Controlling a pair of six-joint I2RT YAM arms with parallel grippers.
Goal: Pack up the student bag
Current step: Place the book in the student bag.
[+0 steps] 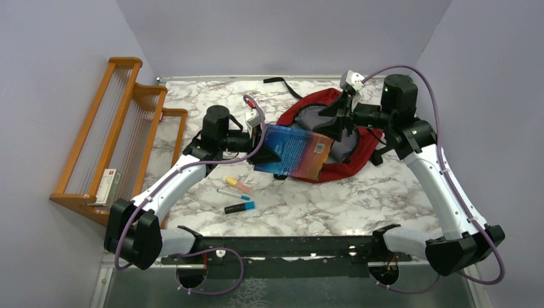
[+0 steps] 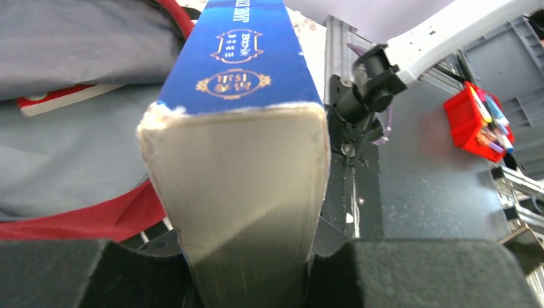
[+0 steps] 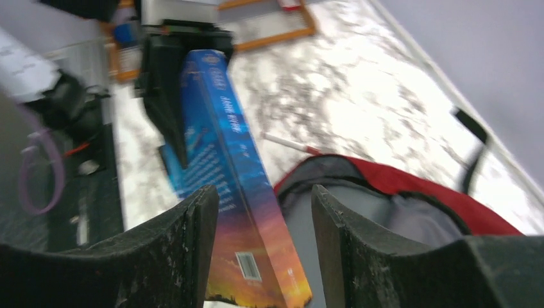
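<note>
**Book held over the open student bag**

The student bag [image 1: 362, 154] lies open on the marble desk [image 1: 359, 199], at the back and right of centre. Its grey lining faces up and a black strap [image 1: 282, 83] trails behind it.

A blue book [image 1: 296, 153] hangs tilted over the bag's left edge, with its far end over the opening. The left hand [image 1: 262, 142] clamps the book's near end between both pads, spine upward.

The right hand [image 3: 263, 199] is above the bag at the book's other end. Its 2 fingers stand well apart with the book's corner below them. Whether either finger touches the cover cannot be told.

In front of the book, 3 markers lie on the desk: an orange-and-yellow one [image 1: 238, 186], a thin blue one [image 1: 232, 193] and a black-and-blue one [image 1: 239, 207].

A wooden rack [image 1: 122, 115] stands along the left wall, with a small box [image 1: 109, 186] on it.
</note>
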